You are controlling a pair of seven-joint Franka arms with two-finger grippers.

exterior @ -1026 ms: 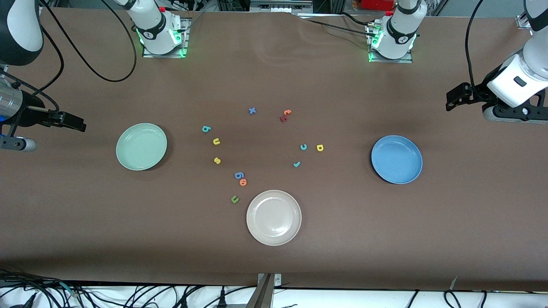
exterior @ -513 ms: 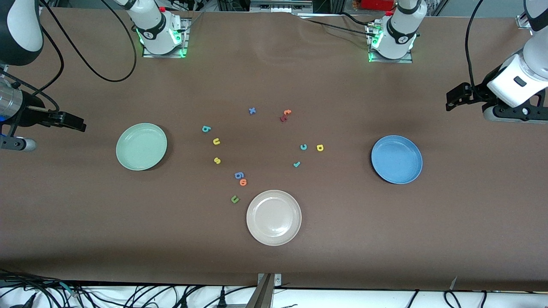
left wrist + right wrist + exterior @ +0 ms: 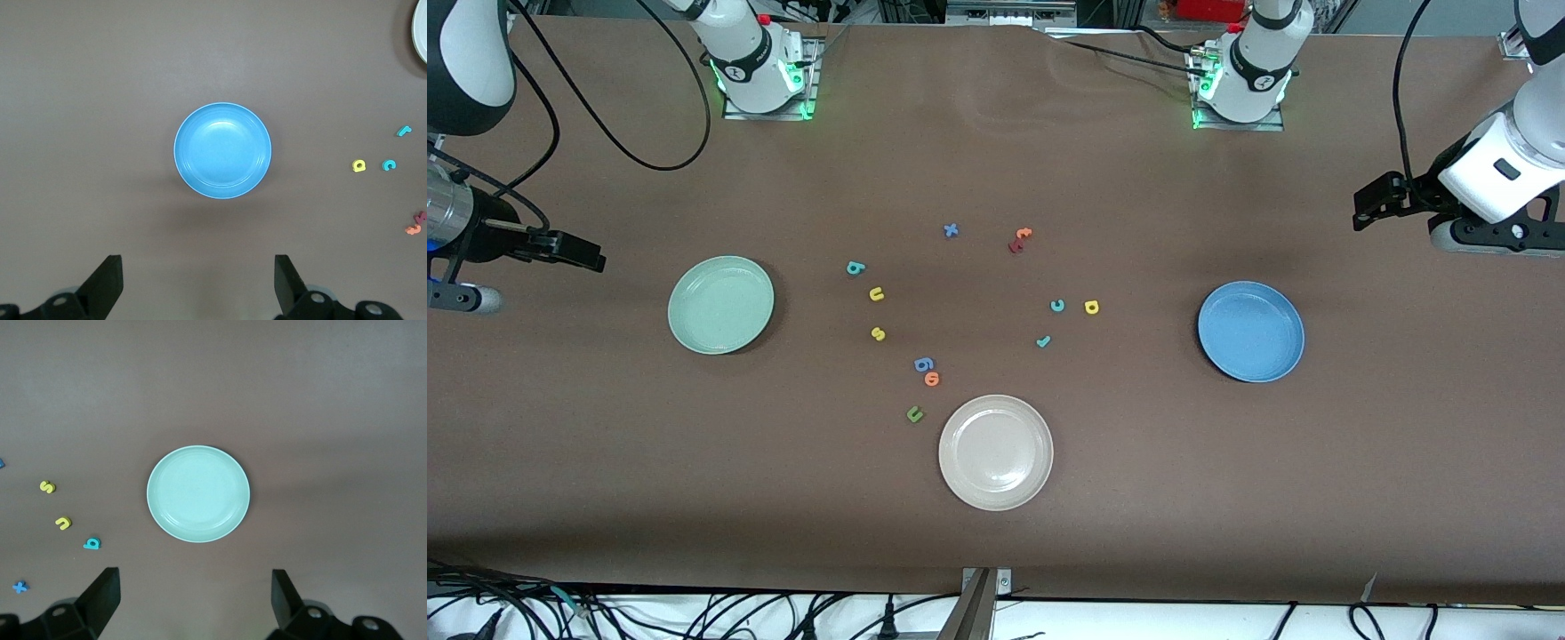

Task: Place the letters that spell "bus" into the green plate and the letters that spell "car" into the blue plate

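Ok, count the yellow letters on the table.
3, all on the bare table: the u and s lie nearer the green plate, the a nearer the blue plate. None looks hidden.

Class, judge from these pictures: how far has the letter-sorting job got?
Done: nothing; the green plate and blue plate hold no letters. In hand: nothing; the left gripper and right gripper are open, waiting above the table's ends. Left: teal b, yellow u, yellow s to green; teal c, yellow a, teal r to blue.
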